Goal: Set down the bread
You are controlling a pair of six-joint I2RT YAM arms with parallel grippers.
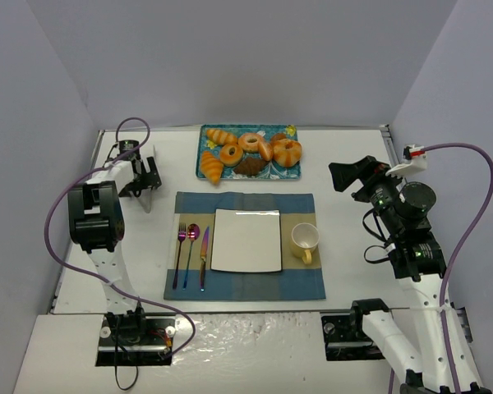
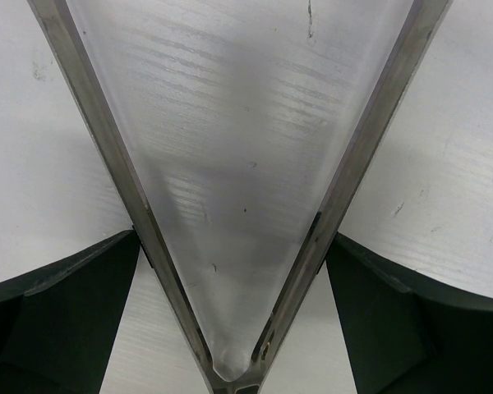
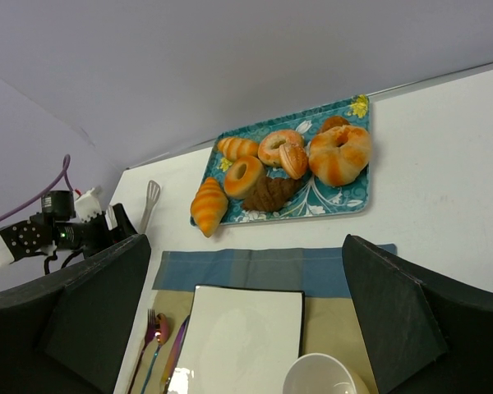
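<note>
Resting on a white table (image 1: 345,156), walled in grey, bread (image 1: 211,167) on tray (image 1: 289,168), both arms' fingers apart.

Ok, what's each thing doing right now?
Golden-orange ridged croissant: lying at the tray's corner.
Blue flowery tray: full of pastries.
White square plate: empty.
Yellow mug: upright, beside the plate.
Left claw: open, straddling clear tongs.
Right claw: open, empty.
</note>
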